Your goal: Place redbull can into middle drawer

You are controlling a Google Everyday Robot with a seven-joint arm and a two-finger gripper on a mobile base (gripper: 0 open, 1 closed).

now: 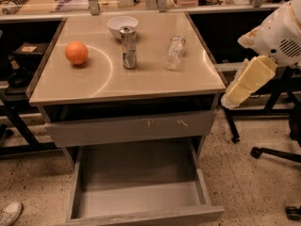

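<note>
Tabletop (141, 81) has the can (129, 47) standing free, drawer (141, 173) open below, gripper (232, 98) off the right edge (can't tell its grip), so I'd guess reaching for the can comes next.

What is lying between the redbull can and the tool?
In the camera view, a clear plastic bottle lies on the tabletop between the redbull can and the tool, which hangs just off that tabletop's front corner.
</note>
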